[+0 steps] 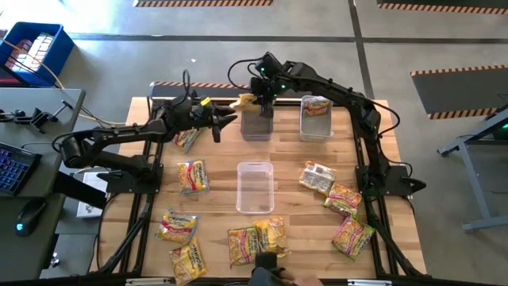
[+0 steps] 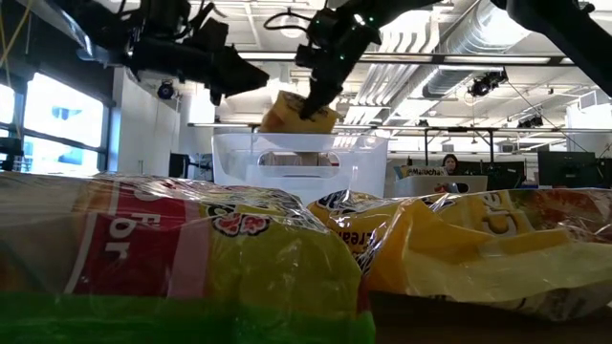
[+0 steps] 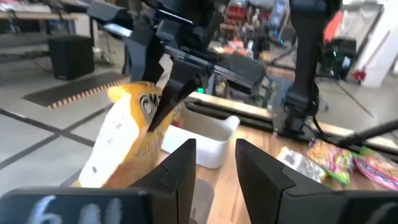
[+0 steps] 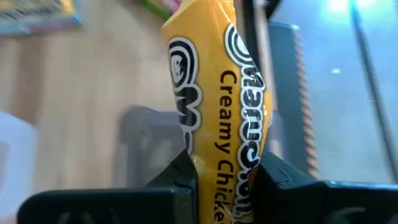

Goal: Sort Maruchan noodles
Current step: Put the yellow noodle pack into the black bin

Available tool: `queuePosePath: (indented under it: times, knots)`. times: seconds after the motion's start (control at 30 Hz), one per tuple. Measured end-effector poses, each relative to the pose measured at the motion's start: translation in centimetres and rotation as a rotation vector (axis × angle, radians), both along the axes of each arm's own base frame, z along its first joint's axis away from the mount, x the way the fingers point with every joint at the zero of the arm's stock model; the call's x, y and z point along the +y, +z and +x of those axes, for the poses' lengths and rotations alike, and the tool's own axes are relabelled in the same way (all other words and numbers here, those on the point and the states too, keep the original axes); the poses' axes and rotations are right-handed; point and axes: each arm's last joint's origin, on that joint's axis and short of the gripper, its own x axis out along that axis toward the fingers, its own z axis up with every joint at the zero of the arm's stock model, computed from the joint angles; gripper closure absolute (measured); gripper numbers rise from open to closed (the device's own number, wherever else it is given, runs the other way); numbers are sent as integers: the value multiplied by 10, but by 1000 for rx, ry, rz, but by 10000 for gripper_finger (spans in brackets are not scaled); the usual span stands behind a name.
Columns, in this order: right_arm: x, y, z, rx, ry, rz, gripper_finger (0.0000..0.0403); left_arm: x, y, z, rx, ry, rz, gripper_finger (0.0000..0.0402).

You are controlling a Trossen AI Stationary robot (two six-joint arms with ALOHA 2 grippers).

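Note:
A yellow noodle packet [image 1: 244, 101] hangs in the air over the clear bin [image 1: 256, 125] at the far middle of the table. My right gripper [image 1: 259, 98] is shut on it and reaches in from the far right. My left gripper [image 1: 230, 118] stands open just left of the packet, pointing level at it, with nothing between its fingers [image 3: 183, 165]. In the left wrist view the packet [image 3: 124, 143] shows beside the outer side of one of those fingers. Whether it touches that finger I cannot tell. My right gripper pinches the yellow packet between its two fingers, across its narrow middle [image 4: 230, 143], where the wrapper is squeezed into a fold. The fingers [image 2: 320, 91] slant down from above on the far right. The packet is lifted clear above the bin, tilted.
A second clear bin [image 1: 316, 127] at the far right holds one packet, and a third bin [image 1: 255, 189] stands in the table's middle. Loose packets [image 1: 188, 140] lie at the left [image 1: 193, 176], near edge [image 1: 254, 241], right [image 1: 349, 235] and under the left arm.

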Motion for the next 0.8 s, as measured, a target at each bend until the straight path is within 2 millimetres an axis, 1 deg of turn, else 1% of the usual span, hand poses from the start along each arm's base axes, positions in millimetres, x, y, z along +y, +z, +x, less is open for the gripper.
queuePosePath:
  times: [0.1,0.2,0.5,0.57,0.8]
  knots:
    - [-7,-2,-5,29,25,-27,341,-2,-11,-7,-40,11,7,297]
    - [-13,-2,-9,34,46,-53,341,-5,-21,-11,-39,12,3,300]
    - [-24,-3,-15,68,74,-124,341,-8,-35,-17,-3,12,-21,307]
    - [-26,-7,-13,88,67,-145,341,-9,-37,-17,-2,12,-19,307]
    - [-35,-42,-1,180,70,-142,341,-9,-36,-18,-10,11,-7,307]
